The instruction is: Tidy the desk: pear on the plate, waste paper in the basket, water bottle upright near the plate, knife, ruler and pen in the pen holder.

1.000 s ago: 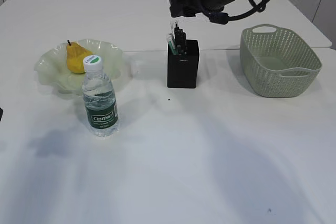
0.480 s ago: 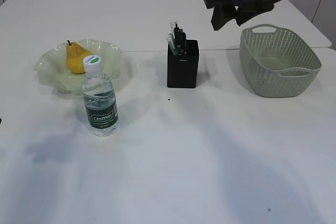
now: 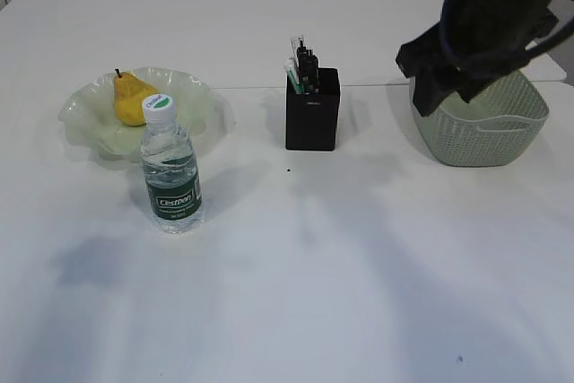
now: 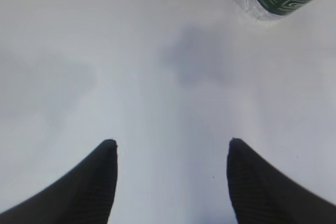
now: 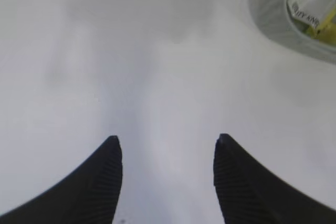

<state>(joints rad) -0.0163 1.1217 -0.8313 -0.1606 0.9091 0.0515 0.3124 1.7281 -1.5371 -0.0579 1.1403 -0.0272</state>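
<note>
The yellow pear (image 3: 132, 99) lies in the pale green scalloped glass plate (image 3: 85, 123). The clear plastic water bottle with white cap and green label (image 3: 169, 169) stands upright just in front of that plate. The black square pen holder (image 3: 312, 112) stands at mid-table with several items protruding from its top; which is knife, ruler or pen cannot be told apart. In the right wrist view, crumpled printed paper (image 5: 311, 8) lies inside the grey-green woven plastic basket (image 3: 518, 127). By this evidence every listed item appears to be in place.

Handling assessment: the bottle looks nearly full, so fairly heavy, with smooth thin walls that would give under a hard squeeze; the labelled waist is the sound place to grasp. The pear is firm but bruisable and rounded (liable to roll). The plate is judged fragile. The paper is light and soft.

The left gripper (image 4: 170, 153) hangs over bare white table (image 3: 314, 266), jaws spread apart and holding nothing, the bottle's base at the top edge of its view. The right gripper (image 5: 166, 148) is likewise spread and empty, over table beside the basket's rim.

Obstructions: the right arm (image 3: 484, 24) hangs in front of the basket and hides part of it. The bottle stands close to the plate, leaving little side clearance there.
</note>
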